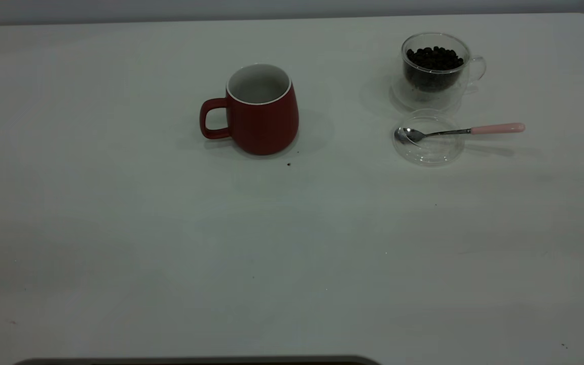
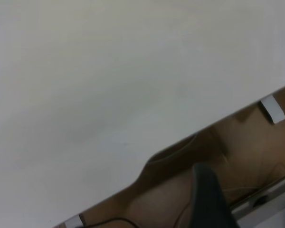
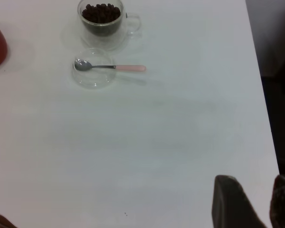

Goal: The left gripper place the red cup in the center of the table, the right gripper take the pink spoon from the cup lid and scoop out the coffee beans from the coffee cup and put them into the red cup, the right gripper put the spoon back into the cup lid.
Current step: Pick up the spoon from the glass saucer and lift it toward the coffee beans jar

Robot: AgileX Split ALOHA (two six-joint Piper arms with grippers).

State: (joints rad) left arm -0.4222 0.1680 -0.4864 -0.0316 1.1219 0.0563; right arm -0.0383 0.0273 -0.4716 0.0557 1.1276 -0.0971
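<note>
While the red cup (image 1: 259, 109) stands near the table's (image 1: 119, 243) centre and the spoon (image 1: 462, 131) rests in the lid (image 1: 429, 147) beside the bean-filled coffee cup (image 1: 436, 71), both grippers are partly open; scooping looks undone.

Dim, even light from above in the exterior view; soft shadows beside the red cup (image 1: 261, 109) and under the pink spoon (image 1: 459, 132). Brighter, slightly blurred in both wrist views; dark out-of-focus fingers (image 3: 232, 204) at the edge.
</note>
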